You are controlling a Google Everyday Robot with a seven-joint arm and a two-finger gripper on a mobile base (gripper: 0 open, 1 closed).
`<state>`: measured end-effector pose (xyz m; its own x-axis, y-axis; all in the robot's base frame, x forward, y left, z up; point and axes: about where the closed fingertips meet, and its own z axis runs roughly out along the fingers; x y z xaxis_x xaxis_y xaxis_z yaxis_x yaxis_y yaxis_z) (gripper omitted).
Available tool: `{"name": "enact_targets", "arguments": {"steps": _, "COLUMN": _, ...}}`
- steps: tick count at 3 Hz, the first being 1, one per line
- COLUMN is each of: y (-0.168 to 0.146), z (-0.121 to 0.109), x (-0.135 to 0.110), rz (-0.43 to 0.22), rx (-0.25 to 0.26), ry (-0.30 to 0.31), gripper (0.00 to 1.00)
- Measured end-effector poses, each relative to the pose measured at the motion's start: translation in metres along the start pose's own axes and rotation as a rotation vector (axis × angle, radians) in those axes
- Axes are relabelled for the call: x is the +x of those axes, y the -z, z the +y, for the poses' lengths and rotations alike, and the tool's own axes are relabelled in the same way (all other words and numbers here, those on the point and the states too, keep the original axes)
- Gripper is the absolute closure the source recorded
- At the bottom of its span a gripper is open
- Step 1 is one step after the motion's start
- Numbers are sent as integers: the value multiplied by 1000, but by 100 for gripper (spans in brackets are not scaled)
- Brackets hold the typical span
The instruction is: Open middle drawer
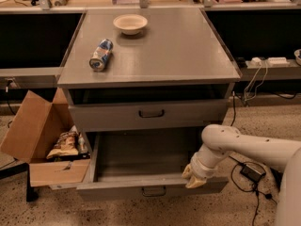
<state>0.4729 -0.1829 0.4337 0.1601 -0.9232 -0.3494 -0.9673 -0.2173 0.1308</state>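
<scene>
Your gripper (194,178) rests against the rim of the wide grey metal middle drawer (108,191), right of its dark loop handle (154,190); the gripper is shut. The drawer stands well out. It's likely rigid and weighty, so hook the handle or rim.

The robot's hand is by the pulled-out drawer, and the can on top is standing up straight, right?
Not quite. The can is lying on its side on the cabinet top, not standing up; the camera view shows it. The rest is right: the gripper is at the right end of the front of the pulled-out middle drawer.
</scene>
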Motion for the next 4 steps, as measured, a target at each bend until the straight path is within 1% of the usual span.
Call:
{"name": "enact_targets", "arguments": {"steps": 2, "y": -4, "z": 8, "x": -4, "rz": -9, "rx": -10, "ry": 15, "gripper": 100}}
{"name": "enact_targets", "arguments": {"steps": 4, "y": -4, "z": 9, "x": -4, "rz": -9, "rx": -10, "ry": 15, "gripper": 49}}
